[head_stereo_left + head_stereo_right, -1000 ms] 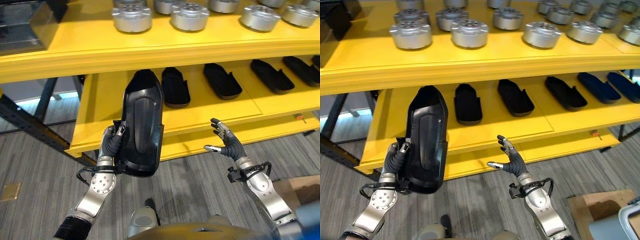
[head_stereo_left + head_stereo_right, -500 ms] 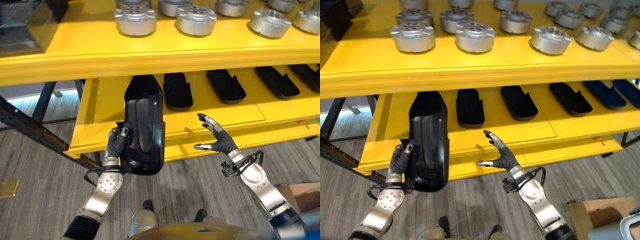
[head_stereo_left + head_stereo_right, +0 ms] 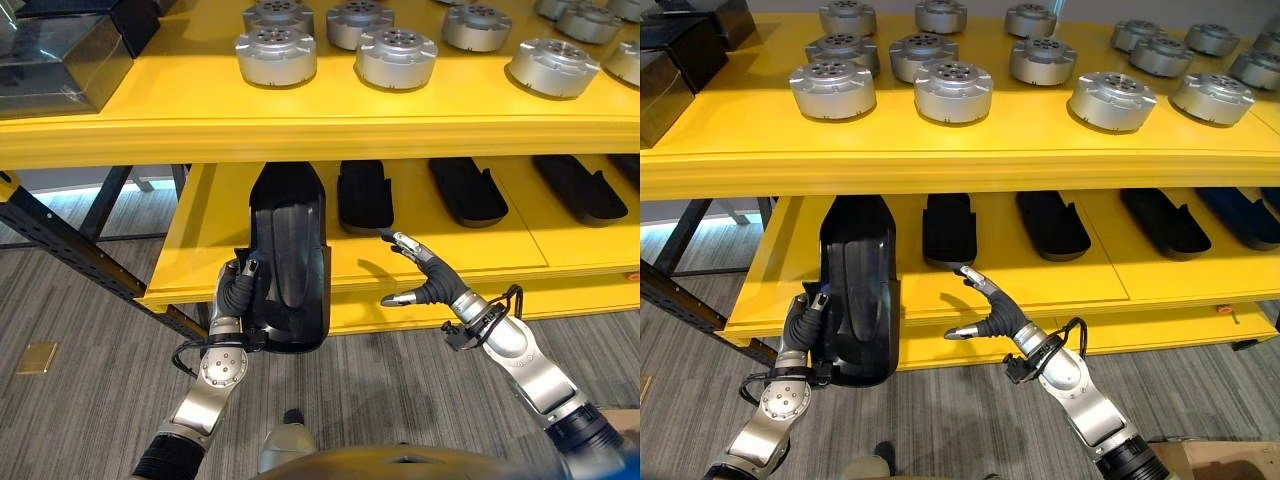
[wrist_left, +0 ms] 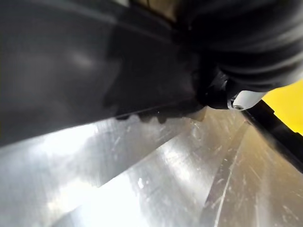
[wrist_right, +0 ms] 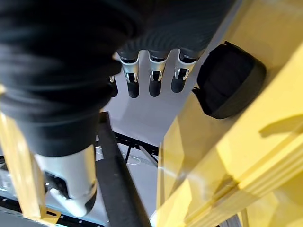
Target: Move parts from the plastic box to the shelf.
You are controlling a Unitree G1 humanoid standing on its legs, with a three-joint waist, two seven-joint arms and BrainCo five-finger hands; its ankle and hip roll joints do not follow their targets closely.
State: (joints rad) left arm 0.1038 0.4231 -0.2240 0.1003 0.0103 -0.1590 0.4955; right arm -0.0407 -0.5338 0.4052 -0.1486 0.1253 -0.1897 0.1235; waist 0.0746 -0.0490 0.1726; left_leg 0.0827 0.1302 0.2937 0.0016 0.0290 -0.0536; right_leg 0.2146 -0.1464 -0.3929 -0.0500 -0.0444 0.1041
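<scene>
One hand does the carrying here: the left hand (image 3: 236, 292) has its fingers curled round the near left edge of a long black part (image 3: 288, 255), thumb side against the rim, so the part stands out ahead of the knuckles. From that grip the part's long axis runs straight away from the robot, near end low by the wrist, far end up and tucked under the front lip of the upper shelf (image 3: 300, 125), over the left stretch of the lower shelf (image 3: 200, 225). Its hollow face is turned toward the camera. The left wrist view shows dark plastic close against the hand's cover.

The right hand (image 3: 992, 315) is just to the right of the part, not touching it, fingers straight and spread, thumb held apart, holding nothing. It is the nearer of the two to the part's free right edge, though whether it is meant to steady that edge I cannot say.

Further right on the lower shelf lies a row of like black parts (image 3: 364, 196), each pointing front to back, the same way as the held one. The bare spot left of that row is directly ahead of the held part, so the coming move looks like a push forward and a lowering flat. Silver discs (image 3: 953, 91) sit on the upper shelf.
</scene>
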